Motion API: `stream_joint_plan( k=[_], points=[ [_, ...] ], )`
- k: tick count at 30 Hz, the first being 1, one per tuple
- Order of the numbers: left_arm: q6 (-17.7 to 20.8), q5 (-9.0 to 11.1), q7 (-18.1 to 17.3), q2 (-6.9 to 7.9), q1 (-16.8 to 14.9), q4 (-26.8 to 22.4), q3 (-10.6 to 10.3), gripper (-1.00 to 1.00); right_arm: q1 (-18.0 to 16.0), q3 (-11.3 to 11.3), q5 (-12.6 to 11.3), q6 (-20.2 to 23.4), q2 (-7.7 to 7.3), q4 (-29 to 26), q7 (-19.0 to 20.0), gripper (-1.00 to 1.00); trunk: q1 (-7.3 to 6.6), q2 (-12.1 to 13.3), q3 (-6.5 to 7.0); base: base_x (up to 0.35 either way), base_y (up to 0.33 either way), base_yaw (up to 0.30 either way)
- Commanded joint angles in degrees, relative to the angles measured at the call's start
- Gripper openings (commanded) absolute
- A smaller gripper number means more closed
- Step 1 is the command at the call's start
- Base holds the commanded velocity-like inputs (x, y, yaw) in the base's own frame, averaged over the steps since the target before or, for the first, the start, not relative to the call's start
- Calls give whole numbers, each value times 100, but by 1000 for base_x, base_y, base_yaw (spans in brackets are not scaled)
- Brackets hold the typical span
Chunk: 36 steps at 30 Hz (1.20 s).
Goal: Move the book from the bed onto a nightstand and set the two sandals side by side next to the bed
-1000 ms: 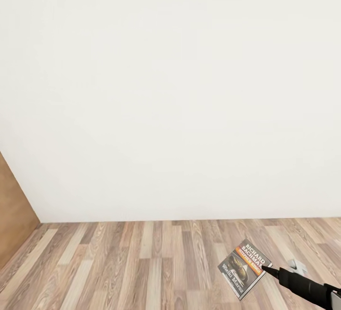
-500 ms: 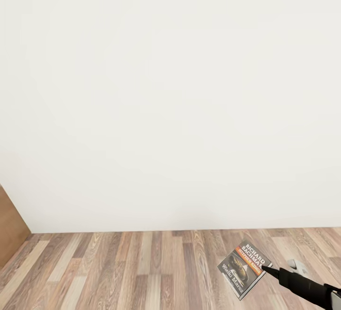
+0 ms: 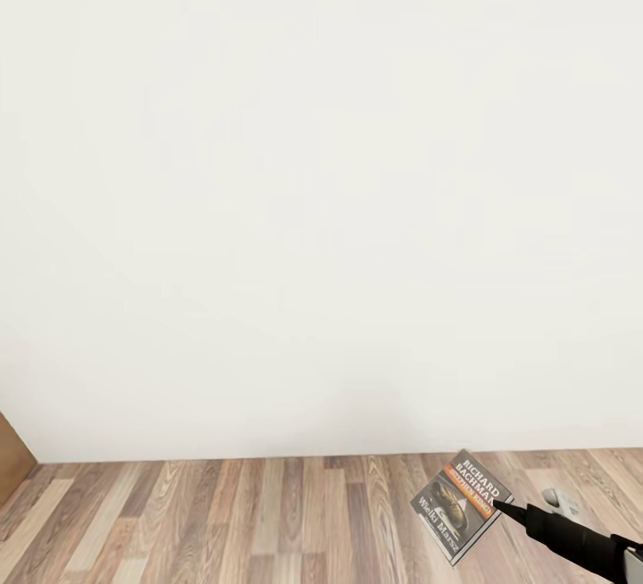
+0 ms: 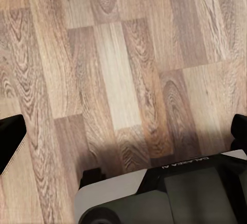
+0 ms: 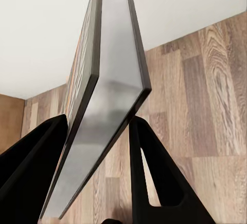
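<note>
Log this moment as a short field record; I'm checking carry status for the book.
book: held off the floor, cover toward the head camera
right gripper: shut on the book, one finger on each face
left gripper: fingers apart, nothing between them
floor: wood planks
wall: plain white, facing the robot
door: brown sliver at far left

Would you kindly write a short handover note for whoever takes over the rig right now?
Right tool: shut on the book, gripping it by its edge, held in the air above the wood floor.
Left tool: open, holding nothing, pointing down at the floor.
The robot faces a white wall, with a sliver of brown door at the left edge.
Done: book picked up.
Left: find a nightstand and set the book on it, then place both sandals side by side next to the bed.
</note>
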Motion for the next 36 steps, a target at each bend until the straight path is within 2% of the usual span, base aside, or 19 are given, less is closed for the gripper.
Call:
stream_joint_plan(
  k=[1,36],
  points=[
    [-29,-37,8,1,-6,6,-24,100,-11,3,-63,60,2,14,31,-100,7,-13,-13,326,0,-12],
    [-29,-37,8,1,-6,6,-24,100,-10,3,-63,60,2,13,33,-100,7,-13,-13,326,0,-1]
  ],
)
